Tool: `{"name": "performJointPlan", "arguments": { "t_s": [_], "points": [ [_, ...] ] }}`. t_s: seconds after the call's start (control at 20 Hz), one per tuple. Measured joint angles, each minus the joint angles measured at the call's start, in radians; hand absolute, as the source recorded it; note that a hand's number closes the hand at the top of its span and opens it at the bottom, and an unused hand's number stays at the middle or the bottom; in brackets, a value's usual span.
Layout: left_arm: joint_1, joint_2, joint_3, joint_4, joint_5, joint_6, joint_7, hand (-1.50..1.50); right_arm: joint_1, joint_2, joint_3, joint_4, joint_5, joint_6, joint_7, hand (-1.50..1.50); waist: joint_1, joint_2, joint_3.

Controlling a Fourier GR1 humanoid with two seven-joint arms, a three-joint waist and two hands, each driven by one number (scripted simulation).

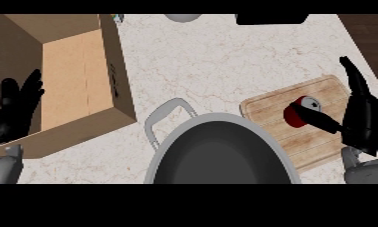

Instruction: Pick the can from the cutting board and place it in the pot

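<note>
A red can (294,116) with a grey lid stands upright on the wooden cutting board (314,143) at the right. My right hand (361,116) is at the board's right edge, fingers straight and pointing up, thumb stretched left across the can's upper side. Its fingers do not curl round the can. The large grey pot (221,157) fills the lower middle just left of the board, and its loop handle (165,114) points to the upper left. My left hand (18,106) rests open at the left edge, fingers up, in front of the box.
An open cardboard box (83,78) takes up the left side of the counter. At the far edge are a grey rounded object (182,17) and a black object (271,19). A dark wooden surface (362,31) shows at the top right corner.
</note>
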Motion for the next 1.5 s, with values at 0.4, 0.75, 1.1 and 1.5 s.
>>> {"name": "performJointPlan", "arguments": {
  "t_s": [0.4, 0.75, 1.1, 1.5],
  "points": [
    [0.008, -0.004, -0.013, -0.017, -0.031, -0.007, 0.032, 0.0, -0.021, -0.157, 0.06, -0.189, 0.098, 0.379, 0.465, -1.5, 0.003, 0.0, -0.002],
    [0.0, -0.016, -0.031, -0.027, -0.05, -0.014, 0.054, 0.0, -0.104, -0.175, 0.11, -0.359, -0.046, 0.703, 0.753, -1.5, 0.022, 0.007, 0.001],
    [0.007, -0.03, -0.032, -0.042, -0.063, -0.02, 0.053, 0.0, -0.156, -0.155, 0.094, -0.375, -0.124, 0.792, 0.841, -1.5, 0.029, 0.01, 0.003],
    [0.015, -0.051, -0.028, -0.066, -0.082, -0.019, 0.08, 0.0, -0.139, -0.117, 0.073, -0.275, -0.106, 0.824, 0.807, -1.5, 0.03, 0.013, 0.004]
  ]
}}
